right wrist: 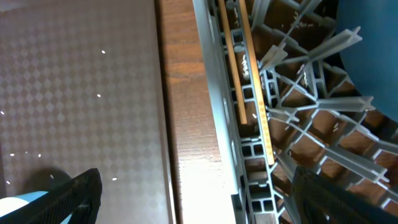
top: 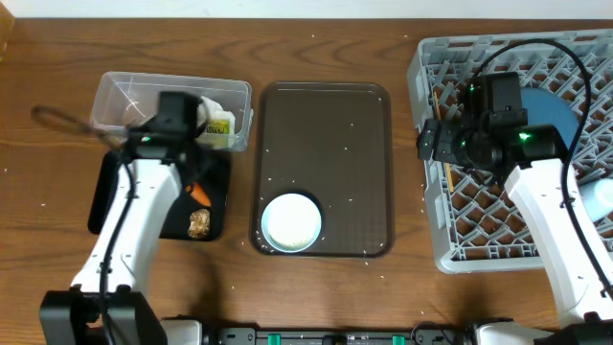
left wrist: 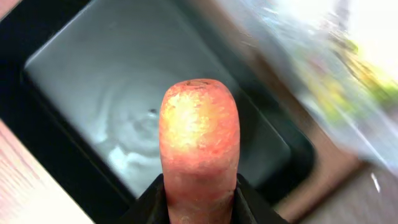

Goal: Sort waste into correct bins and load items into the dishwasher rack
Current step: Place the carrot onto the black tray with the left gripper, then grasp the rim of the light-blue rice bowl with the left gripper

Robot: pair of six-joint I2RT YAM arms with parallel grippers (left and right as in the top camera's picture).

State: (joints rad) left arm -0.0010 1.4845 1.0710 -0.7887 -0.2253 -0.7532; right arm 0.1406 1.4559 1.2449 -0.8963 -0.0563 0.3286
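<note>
My left gripper [left wrist: 199,208] is clamped on the carrot [left wrist: 199,124], pinching its lower end so most of it sticks out past my fingers. I hold it above the black tray [left wrist: 81,68], which I take for the food-scrap bin since the brown lump [top: 199,223] already lies there. The wrapper [top: 218,123] sits apart in the tub [top: 115,96].

The carrot's long axis runs straight out along my reach. Its blunt end points away from my wrist and down toward the tray floor, so I judge it would drop inside the rim if I let go.

My right gripper [right wrist: 196,177] is spread wide and holds nothing. It hangs over the left edge of the rack [right wrist: 214,112], where the chopsticks [right wrist: 239,62] lie along that edge.
</note>
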